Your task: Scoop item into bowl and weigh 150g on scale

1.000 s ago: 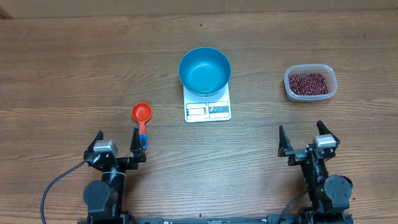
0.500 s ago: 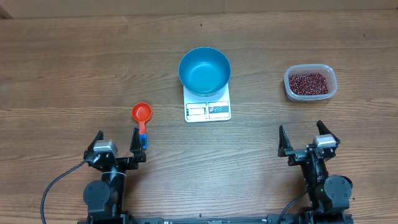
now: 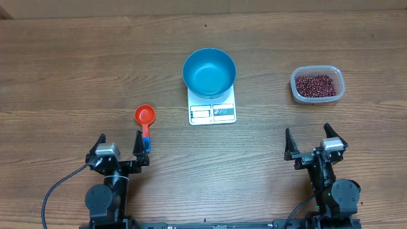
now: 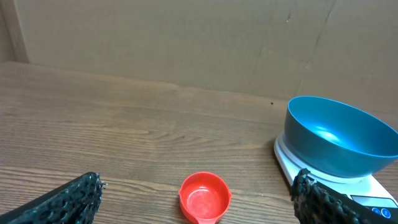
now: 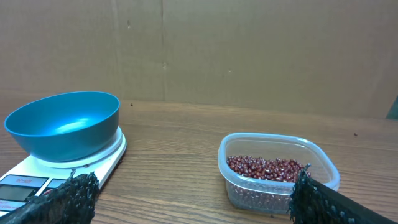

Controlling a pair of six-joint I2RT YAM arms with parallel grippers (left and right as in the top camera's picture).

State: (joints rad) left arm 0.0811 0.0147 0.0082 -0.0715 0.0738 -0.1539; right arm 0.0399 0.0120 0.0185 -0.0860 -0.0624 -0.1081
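Overhead, your left gripper (image 3: 119,141) and right gripper (image 3: 307,135) both stand wide and empty, with the bowl (image 3: 209,71) on the scale (image 3: 213,113) and the beans (image 3: 313,85) in the tub (image 3: 341,83) to its right. Your left wrist faces the red scoop (image 4: 203,198); your right wrist, the beans (image 5: 264,168).

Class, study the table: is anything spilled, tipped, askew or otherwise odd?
Nothing stands out. The blue bowl sits upright on the scale, the beans are all inside the clear tub, and the red scoop rests open side up. No stray beans show.
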